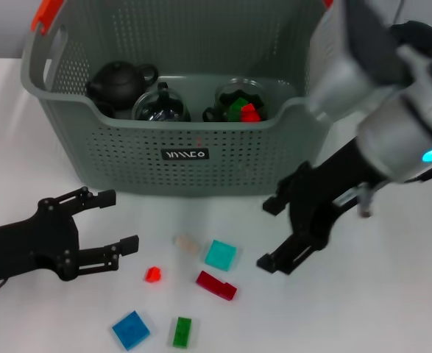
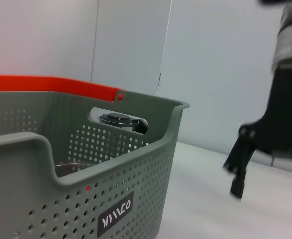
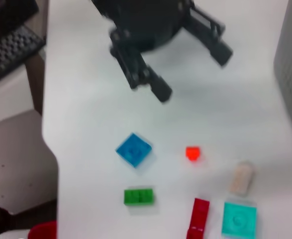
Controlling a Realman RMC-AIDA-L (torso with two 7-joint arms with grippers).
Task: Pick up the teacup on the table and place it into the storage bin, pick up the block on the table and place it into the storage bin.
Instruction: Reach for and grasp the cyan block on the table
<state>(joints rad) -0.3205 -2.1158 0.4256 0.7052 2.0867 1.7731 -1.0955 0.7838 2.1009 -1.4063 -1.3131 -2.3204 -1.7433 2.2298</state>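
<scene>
The grey-green storage bin (image 1: 179,140) stands at the back of the white table; it also fills the left part of the left wrist view (image 2: 111,189). No teacup shows on the table; two glass cups (image 1: 160,107) stand in the bin, one holding green and red blocks (image 1: 243,110). Several blocks lie in front of the bin: beige (image 1: 188,244), teal (image 1: 221,254), small red (image 1: 154,274), dark red (image 1: 216,284), blue (image 1: 131,329) and green (image 1: 182,332). My right gripper (image 1: 268,234) hangs open and empty just right of the teal block. My left gripper (image 1: 118,220) rests open and empty left of the blocks.
A black teapot (image 1: 118,82) sits in the bin's left part. The bin has an orange-red handle end (image 1: 46,15). The right wrist view shows the table's edge (image 3: 51,144), with a keyboard (image 3: 11,50) on a desk beyond it.
</scene>
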